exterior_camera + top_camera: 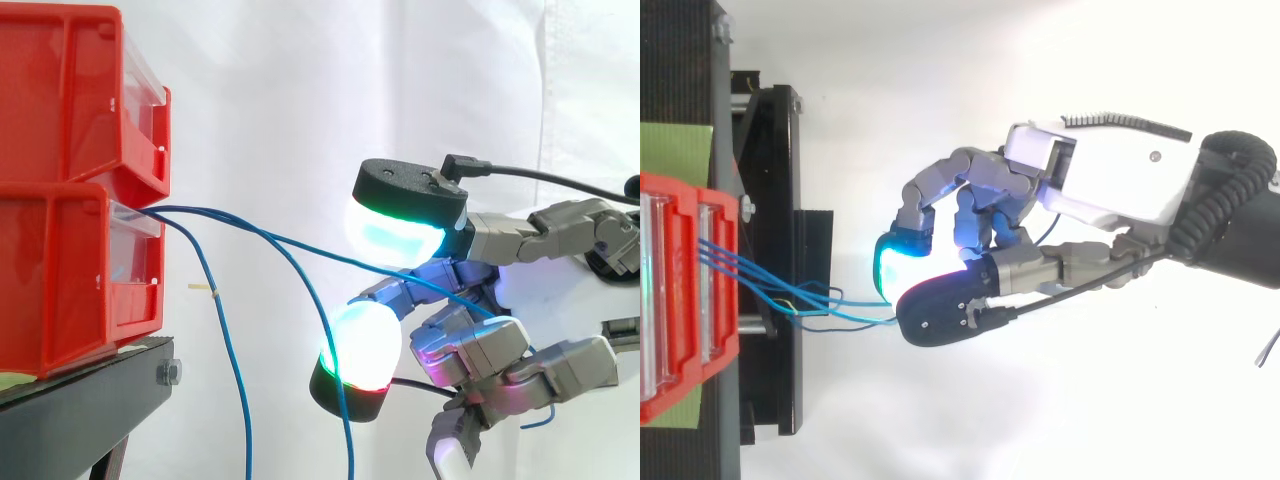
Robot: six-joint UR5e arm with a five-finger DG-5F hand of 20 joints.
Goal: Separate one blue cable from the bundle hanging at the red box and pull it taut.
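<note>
Robot hand [1100, 175] grips one blue cable [300, 243]; two other cables [237, 380] hang from two stacked red boxes [60, 110].

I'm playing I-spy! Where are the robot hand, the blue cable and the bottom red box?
hand [1110, 170]: top view, on its white back.
blue cable [300, 242]: side view, on the stretch running from the box into the hand.
bottom red box [60, 290]: side view, on its side wall.

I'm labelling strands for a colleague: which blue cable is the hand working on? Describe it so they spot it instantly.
Find the stacked red bins on the left; blue cables leave their front. The separated cable slopes gently rightward into the hand's curled fingers, whereas the hanging cables beside it droop steeply downward.
</note>
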